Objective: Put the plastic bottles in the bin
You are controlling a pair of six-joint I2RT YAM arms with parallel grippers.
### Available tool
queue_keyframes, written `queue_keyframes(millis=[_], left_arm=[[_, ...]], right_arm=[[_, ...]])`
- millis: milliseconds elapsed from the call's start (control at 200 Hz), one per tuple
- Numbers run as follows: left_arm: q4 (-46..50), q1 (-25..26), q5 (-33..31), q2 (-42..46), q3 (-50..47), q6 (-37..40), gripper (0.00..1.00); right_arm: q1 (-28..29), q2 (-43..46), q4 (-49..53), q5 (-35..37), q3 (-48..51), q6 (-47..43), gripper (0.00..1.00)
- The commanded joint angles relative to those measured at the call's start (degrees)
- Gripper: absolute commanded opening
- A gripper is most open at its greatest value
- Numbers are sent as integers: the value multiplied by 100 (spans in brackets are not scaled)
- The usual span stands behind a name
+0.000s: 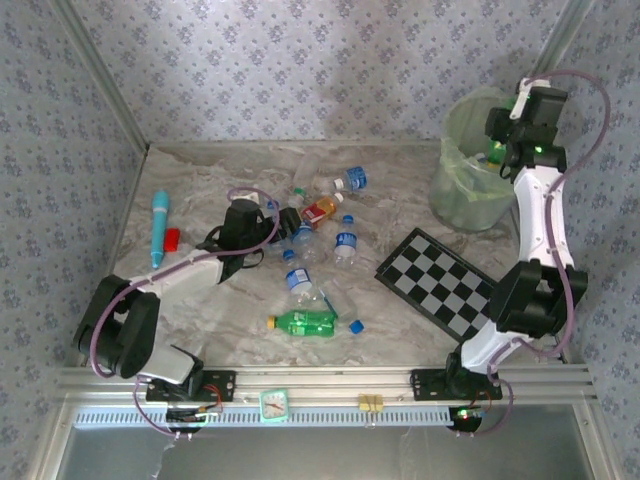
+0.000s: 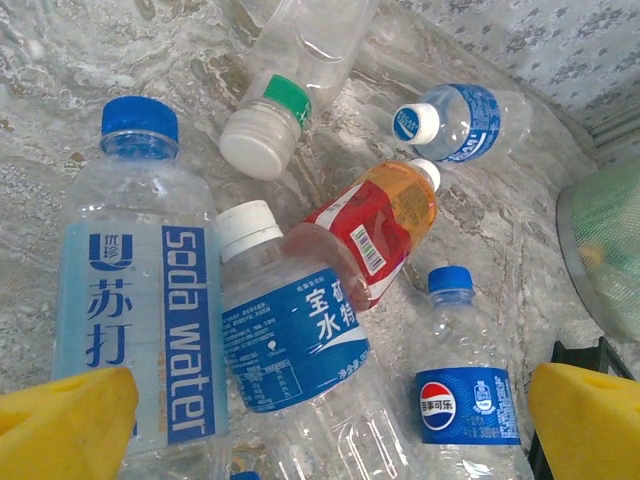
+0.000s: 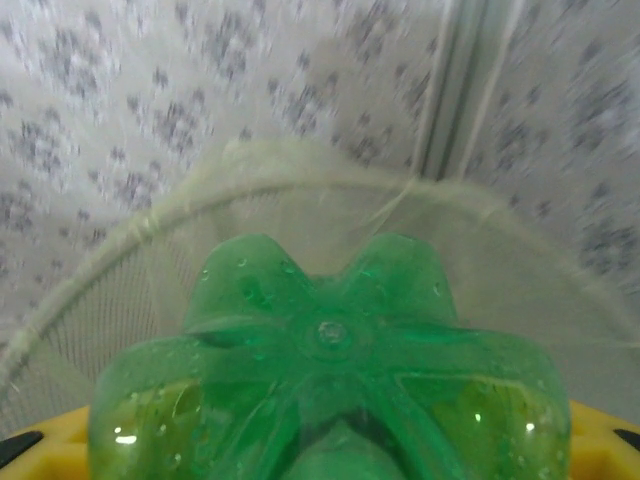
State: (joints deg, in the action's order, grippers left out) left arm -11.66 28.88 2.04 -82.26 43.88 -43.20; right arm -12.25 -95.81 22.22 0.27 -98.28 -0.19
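- Top external: right gripper [image 1: 503,150] is over the bin [image 1: 462,195] at the far right of the table, clamped on a green bottle [image 1: 492,155].
- Right wrist: the bottle's base faces the camera, with yellow fingers [image 3: 600,440] on both sides of it and the bin rim behind.
- Left gripper [image 1: 288,225] is low over the bottle pile mid-table, jaws wide apart, nothing in them.
- Left wrist: a soda water bottle [image 2: 140,300], a white-cap bottle [image 2: 290,340] and a Pepsi bottle [image 2: 465,400] lie between the fingers.
- The red-orange bottle [image 2: 375,225] lies just beyond the white-cap one, and 2 more bottles lie farther out.
- 2nd green bottle [image 1: 305,322] lies near the front edge, with a clear bottle's blue cap [image 1: 357,326] just beside it.
- Checkerboard [image 1: 440,285] lies between the pile and the right arm.
- Pen [image 1: 160,228] is well off to the left.
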Motion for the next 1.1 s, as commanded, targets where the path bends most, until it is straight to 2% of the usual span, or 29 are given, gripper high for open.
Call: queue_keyframes(millis=[0,375,500,630,850,1094], left_arm=[[94,12,-55,-44,226,-60,100],[256,21,-81,-56,235,-9,100],[252,20,-81,-72,227,-40,100],[313,21,-166,-56,216,-86,100],[320,20,-317,25,148,-122,100],[331,9,-423,47,180,-81,100]], right_arm=[[47,-399,564,-316,-253,157,45],[161,-1144,1149,-494,-457,192,46],[178,-1221,1197,-436,-549,194,52],[214,-1150,1303,-280,-695,197,67],[283,-615,1368,166,-930,116,83],[771,549,862,332,-453,20,87]])
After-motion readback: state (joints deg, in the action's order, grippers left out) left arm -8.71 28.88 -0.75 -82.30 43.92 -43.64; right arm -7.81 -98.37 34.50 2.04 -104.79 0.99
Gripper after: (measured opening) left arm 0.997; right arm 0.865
